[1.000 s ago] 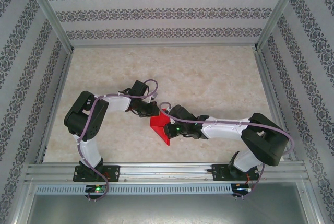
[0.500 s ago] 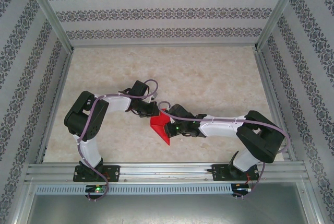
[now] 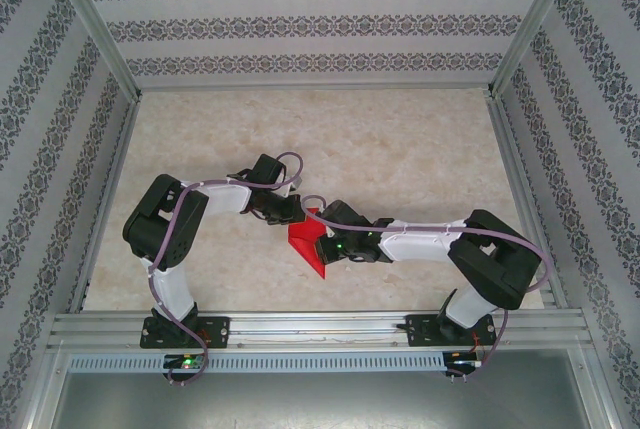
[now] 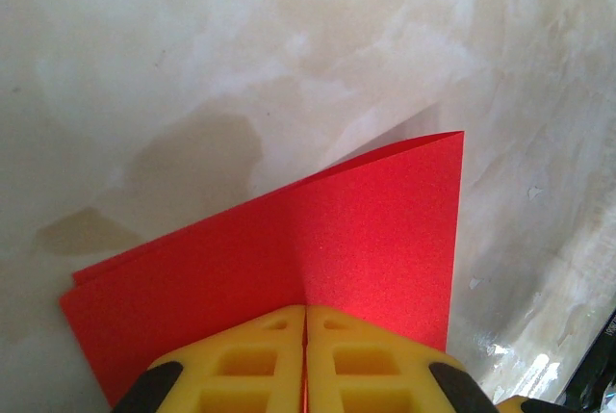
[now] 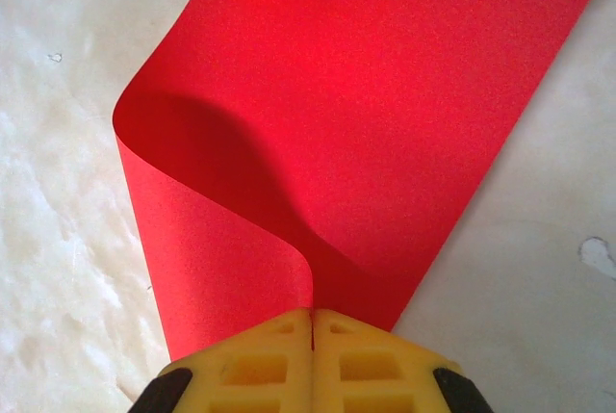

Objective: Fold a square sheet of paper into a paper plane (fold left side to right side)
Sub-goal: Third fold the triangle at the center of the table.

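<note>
Both pinch square sheet of paper [image 5: 385, 95]: left gripper [image 4: 306, 322]; right gripper [image 5: 313, 326] (from above, at its 4 o'clock) | left-to-right fold uncreased; next: flatten bend

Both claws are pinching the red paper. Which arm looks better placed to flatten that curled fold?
Probably the right. The right claw grips the red paper beside the unflattened curl, while the left claw pins two layers together farther away.

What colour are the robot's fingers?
Yellow fingers, clearest in the left wrist view, pinching the thin red paper sheet.
</note>
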Robot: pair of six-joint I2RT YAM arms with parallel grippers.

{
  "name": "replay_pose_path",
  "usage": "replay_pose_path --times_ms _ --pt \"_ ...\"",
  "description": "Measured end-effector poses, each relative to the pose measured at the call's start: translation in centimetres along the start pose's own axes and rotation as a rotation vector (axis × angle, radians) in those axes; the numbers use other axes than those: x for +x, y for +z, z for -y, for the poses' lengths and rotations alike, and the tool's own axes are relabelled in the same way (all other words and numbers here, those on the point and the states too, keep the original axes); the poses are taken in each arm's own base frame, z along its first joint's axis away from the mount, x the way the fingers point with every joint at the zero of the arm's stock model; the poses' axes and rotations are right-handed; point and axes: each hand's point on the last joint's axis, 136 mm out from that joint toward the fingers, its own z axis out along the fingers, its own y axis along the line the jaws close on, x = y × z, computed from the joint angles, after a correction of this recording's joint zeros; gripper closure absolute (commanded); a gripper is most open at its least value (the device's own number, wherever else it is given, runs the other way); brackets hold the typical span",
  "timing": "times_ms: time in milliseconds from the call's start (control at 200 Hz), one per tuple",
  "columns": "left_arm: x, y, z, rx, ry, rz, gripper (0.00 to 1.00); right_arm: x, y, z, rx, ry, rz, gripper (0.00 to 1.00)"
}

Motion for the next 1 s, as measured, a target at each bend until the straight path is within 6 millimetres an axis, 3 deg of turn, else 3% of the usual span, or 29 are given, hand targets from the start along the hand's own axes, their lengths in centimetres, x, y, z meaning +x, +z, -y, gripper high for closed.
replay_pose_path --times_ms 999 --pt "-0.03 0.0 -0.02 -0.002 0.001 0.002 0.92 -0.1 0.62 0.48 0.029 0.003 -0.007 1.0"
